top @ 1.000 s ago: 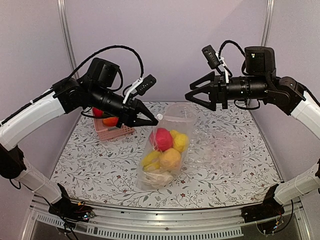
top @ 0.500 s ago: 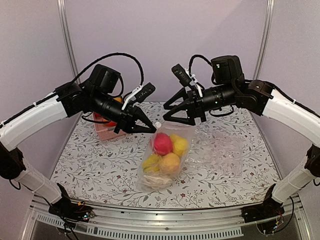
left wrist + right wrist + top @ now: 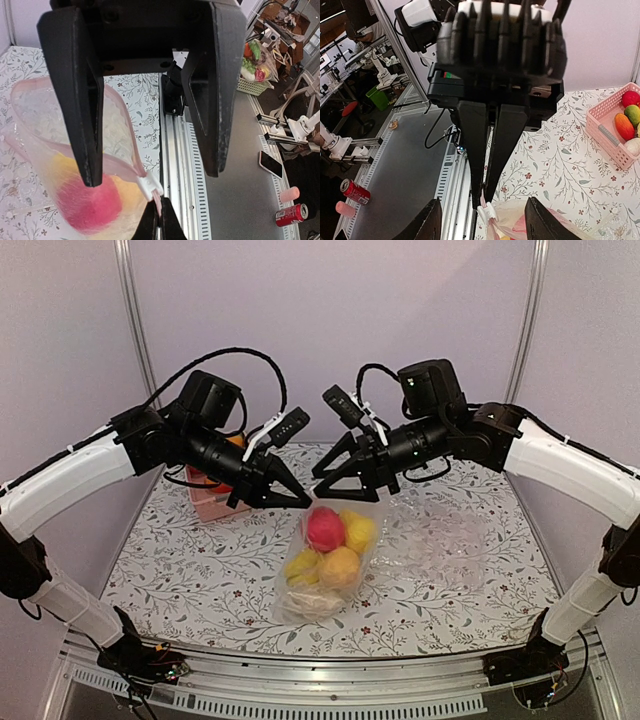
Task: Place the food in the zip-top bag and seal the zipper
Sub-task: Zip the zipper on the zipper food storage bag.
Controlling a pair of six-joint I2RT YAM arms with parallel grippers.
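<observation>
The zip-top bag stands slanted on the table, with red, yellow and orange food inside. Its pinkish zipper gapes open, and a white slider sits at the strip's end. My left gripper is shut on the strip's tail just past the slider. Facing it, my right gripper is open, its fingers straddling the bag's mouth beside the slider and touching nothing.
A pink basket with more toy food stands at the back left behind my left arm. A crinkled clear bag lies flat to the right of the filled bag. The table's metal front rail runs along the near edge.
My right arm has swung left and down from the back right to the bag's mouth, its jaws narrowing. My left gripper has kept its hold and dropped slightly.
</observation>
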